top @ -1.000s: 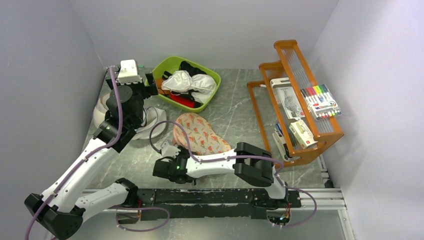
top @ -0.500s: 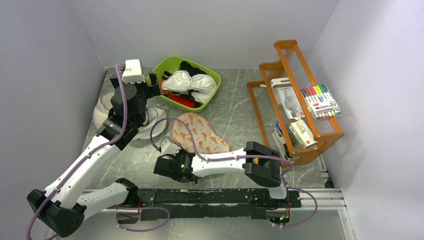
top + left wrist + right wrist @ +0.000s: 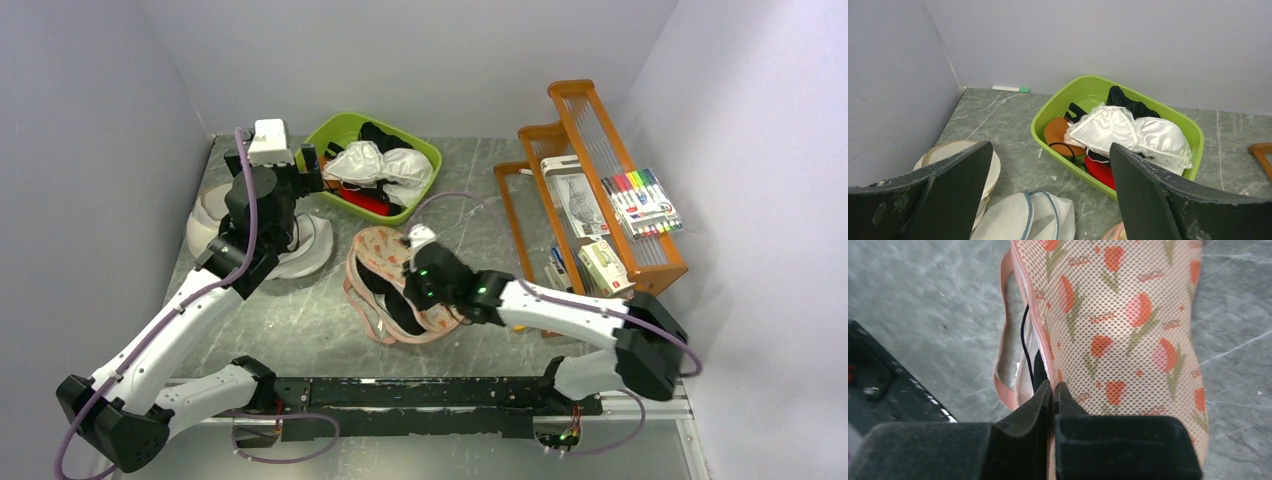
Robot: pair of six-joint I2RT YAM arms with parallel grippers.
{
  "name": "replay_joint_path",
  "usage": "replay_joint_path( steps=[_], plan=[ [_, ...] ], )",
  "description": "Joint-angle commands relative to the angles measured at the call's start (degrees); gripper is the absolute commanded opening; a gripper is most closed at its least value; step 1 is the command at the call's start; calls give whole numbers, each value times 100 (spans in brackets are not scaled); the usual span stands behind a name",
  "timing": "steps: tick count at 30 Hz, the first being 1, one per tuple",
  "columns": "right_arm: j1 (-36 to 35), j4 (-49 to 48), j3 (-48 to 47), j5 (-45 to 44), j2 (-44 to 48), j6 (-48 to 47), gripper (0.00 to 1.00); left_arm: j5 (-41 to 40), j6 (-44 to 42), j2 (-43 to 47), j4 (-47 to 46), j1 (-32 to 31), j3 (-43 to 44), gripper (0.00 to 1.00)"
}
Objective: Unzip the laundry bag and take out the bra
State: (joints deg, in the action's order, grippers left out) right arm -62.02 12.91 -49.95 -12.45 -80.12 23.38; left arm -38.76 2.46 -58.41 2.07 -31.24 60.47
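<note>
Right pincer (image 3: 1052, 387): pressed together on the opened rim of the pale pink tulip-printed mesh laundry bag (image 3: 1118, 315), which lies on the grey marbled surface (image 3: 470, 215), long axis running away from the pincer. I see the black padded bra (image 3: 398, 303) inside, just left of the pinch. Left pincer (image 3: 1050, 147): spread, well apart.

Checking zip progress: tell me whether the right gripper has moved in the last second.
Yes. The right gripper moved away from the base rail and rightward toward the rack, now shut on the bag's edge.
</note>
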Motion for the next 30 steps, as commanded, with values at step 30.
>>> replay_joint_path(
  steps=[30],
  plan=[
    [2540, 1255, 720, -3385, 1844, 531, 28, 399, 273, -149, 168, 39, 167, 99]
  ],
)
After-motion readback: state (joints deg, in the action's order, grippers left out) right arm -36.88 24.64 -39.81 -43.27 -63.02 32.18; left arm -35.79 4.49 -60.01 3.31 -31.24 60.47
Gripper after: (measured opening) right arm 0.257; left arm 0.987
